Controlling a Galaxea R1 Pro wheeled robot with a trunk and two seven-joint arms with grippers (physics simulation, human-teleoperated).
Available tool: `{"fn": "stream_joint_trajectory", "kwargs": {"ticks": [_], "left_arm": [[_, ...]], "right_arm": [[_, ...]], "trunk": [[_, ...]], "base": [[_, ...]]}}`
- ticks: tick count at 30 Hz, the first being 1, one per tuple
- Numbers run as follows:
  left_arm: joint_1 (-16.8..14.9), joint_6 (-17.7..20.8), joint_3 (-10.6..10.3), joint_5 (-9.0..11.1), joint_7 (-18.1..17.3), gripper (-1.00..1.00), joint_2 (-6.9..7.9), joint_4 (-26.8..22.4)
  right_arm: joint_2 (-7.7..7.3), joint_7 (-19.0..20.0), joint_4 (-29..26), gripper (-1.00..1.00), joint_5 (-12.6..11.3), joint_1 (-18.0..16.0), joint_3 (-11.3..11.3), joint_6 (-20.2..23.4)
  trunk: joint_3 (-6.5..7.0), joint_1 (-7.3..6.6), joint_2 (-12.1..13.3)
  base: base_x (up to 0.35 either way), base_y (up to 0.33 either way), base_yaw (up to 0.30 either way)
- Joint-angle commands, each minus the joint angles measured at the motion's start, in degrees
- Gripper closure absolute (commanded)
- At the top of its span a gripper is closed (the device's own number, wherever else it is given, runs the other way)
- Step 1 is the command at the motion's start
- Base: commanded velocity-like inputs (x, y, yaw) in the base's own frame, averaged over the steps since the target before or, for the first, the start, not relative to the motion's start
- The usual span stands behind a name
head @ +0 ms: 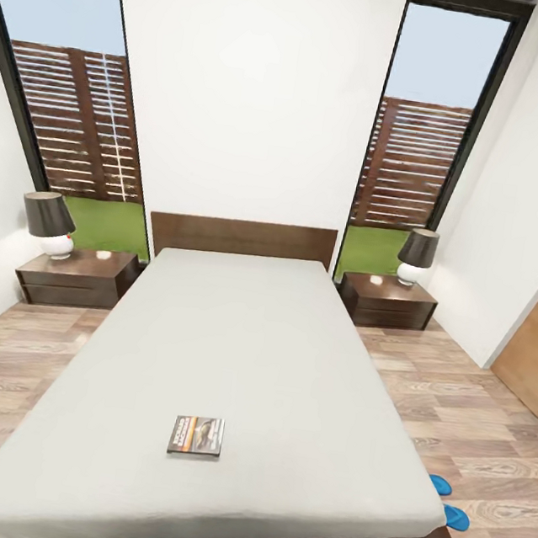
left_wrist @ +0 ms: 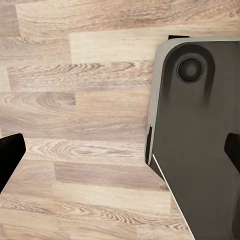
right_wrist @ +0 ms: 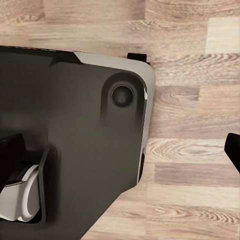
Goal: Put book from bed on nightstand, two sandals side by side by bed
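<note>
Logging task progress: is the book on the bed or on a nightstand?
On the bed: the book lies flat on the mattress near its foot, far from both nightstands.

Matt cloth mattress (head: 232,357); glossy dark wood nightstand (head: 77,278); wood-plank floor (head: 471,414); glossy paperback book (head: 196,435).

The book (head: 196,436) lies on the bed (head: 232,357); 2 sandals (head: 448,503) right; nightstands (head: 77,276) flank it.

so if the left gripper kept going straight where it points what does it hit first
Probably the wood-plank floor: the left gripper points down at it, its fingers spread wide. The robot's dark base sits just beside that line, so depth leaves some doubt.
</note>
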Motion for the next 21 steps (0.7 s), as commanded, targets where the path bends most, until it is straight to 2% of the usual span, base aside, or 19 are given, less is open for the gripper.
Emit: {"fn": "stream_joint_trajectory", "kwargs": {"ticks": [1, 13, 21], "left_arm": [[-0.1, -0.2, 0.4, -0.6, 0.4, -1.00, 0.04, 0.1], [-0.1, -0.3, 0.4, -0.6, 0.4, -1.00, 0.01, 0.1], [0.0, -0.3, 0.4, -0.6, 0.3, -1.00, 0.01, 0.1]], "right_arm": [[-0.03, 0.1, 0.2, -1.00, 0.6, -0.1, -0.4, -0.3], [-0.03, 0.1, 0.2, -1.00, 0.6, -0.1, -0.4, -0.3], [-0.03, 0.1, 0.2, -1.00, 0.6, -0.1, -0.4, -0.3]], "trunk": [[-0.12, 0.04, -0.1], [-0.12, 0.04, -0.1], [-0.12, 0.04, -0.1]], "base": [[0.018, 0.007, 0.000], [0.008, 0.003, 0.000], [0.073, 0.043, 0.000]]}}
